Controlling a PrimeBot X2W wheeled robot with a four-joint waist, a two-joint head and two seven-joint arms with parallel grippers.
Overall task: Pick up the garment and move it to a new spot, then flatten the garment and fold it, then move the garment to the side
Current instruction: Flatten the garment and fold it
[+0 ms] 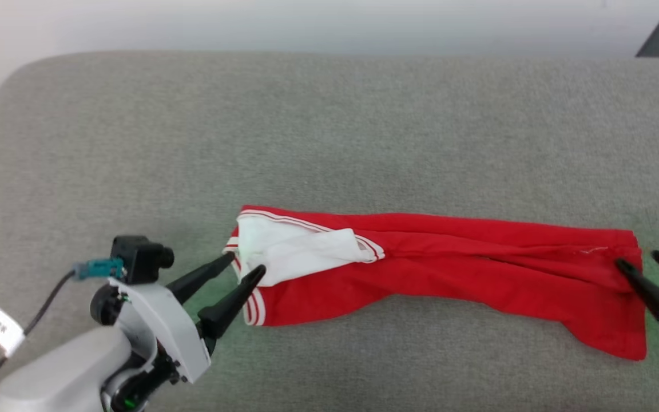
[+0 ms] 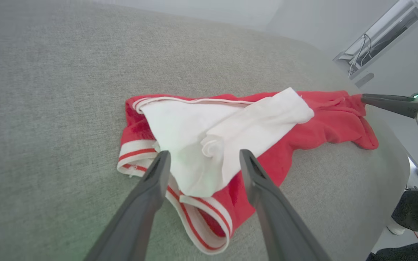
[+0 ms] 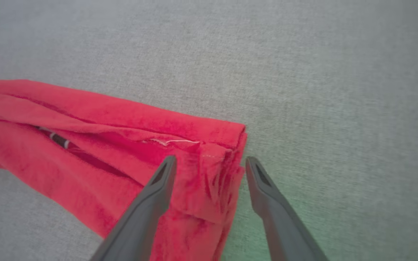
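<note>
The garment (image 1: 449, 257) lies stretched out in a long, loosely folded band across the grey padded surface (image 1: 329, 114), red with a white sleeve on top at its left end. My left gripper (image 1: 246, 262) is open at that end, its fingers straddling the white sleeve and striped trim (image 2: 204, 153) without closing on the cloth. At the red hem on the far right end, my right gripper (image 1: 637, 257) is also open, with one finger over the cloth and one beside its edge (image 3: 210, 159). The garment (image 2: 321, 119) (image 3: 85, 119) rests on the surface.
The grey surface has a rounded far left corner (image 1: 26, 74) and a pale wall behind it. A cable with a white tag (image 1: 0, 329) hangs by my left arm. A dark shape (image 2: 416, 210) sits beyond the surface's edge in the left wrist view.
</note>
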